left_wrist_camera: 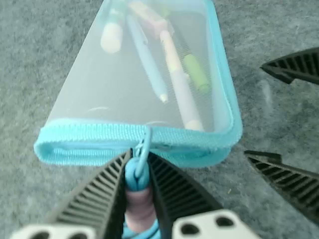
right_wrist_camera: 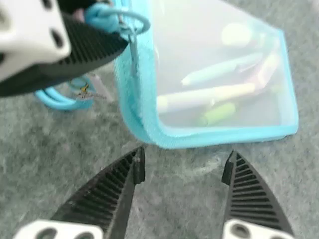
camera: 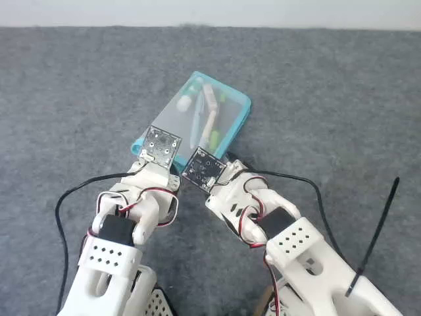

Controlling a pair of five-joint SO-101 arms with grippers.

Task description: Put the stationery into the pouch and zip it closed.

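stationery inside, zip is still to finish

the pouch (camera: 197, 122) is lying flat on the grey desk (camera: 329, 99), just in front of both arms. the stationery (left_wrist_camera: 174, 74) is lying inside it and showing through the clear side, so the first part is looking done. the left claw (left_wrist_camera: 138, 158) is pinching the zipper pull (left_wrist_camera: 143, 144) at the near edge of the pouch. the right claw (right_wrist_camera: 185, 155) is hanging spread just beside the near corner, holding nothing. how much of the zip is closed i cannot tell; i am judging that the closing is remaining.

Stationery (left_wrist_camera: 175, 74) lies in pouch (left_wrist_camera: 94, 135); left tool (left_wrist_camera: 139, 159), right tool (right_wrist_camera: 185, 158) before it.
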